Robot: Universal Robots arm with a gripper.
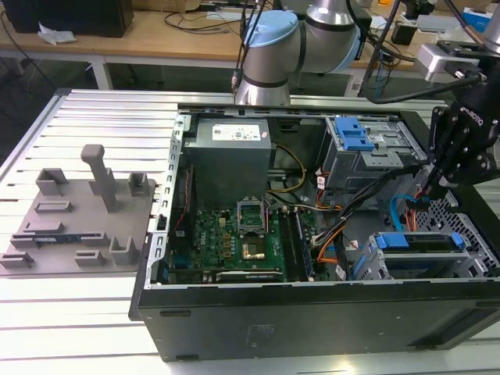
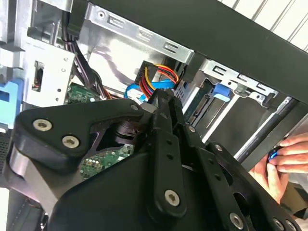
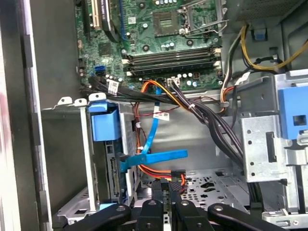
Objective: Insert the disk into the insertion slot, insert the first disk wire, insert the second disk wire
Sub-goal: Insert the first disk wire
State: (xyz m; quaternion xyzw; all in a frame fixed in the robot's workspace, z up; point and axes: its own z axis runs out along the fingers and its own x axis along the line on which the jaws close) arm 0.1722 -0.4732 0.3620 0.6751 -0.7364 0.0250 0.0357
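the second disk wire (image 3: 155, 172), red and orange strands, ends in a dark plug pinched in the nearly closed gripper (image 3: 166, 190). it is still some way from the connector edge of the disk (image 3: 116, 179), which is seated in the insertion slot (image 3: 85, 159) at a corner of the case (image 1: 312, 320). the first disk wire (image 3: 163, 156) meets that same edge; the white cable tag (image 3: 161, 115) is too small to read.

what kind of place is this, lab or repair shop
Probably a robotics lab: an open black desktop computer case lies on a ribbed aluminium table, a silver-and-light-blue robot arm stands behind it, and wooden workbenches with cables run along the back.
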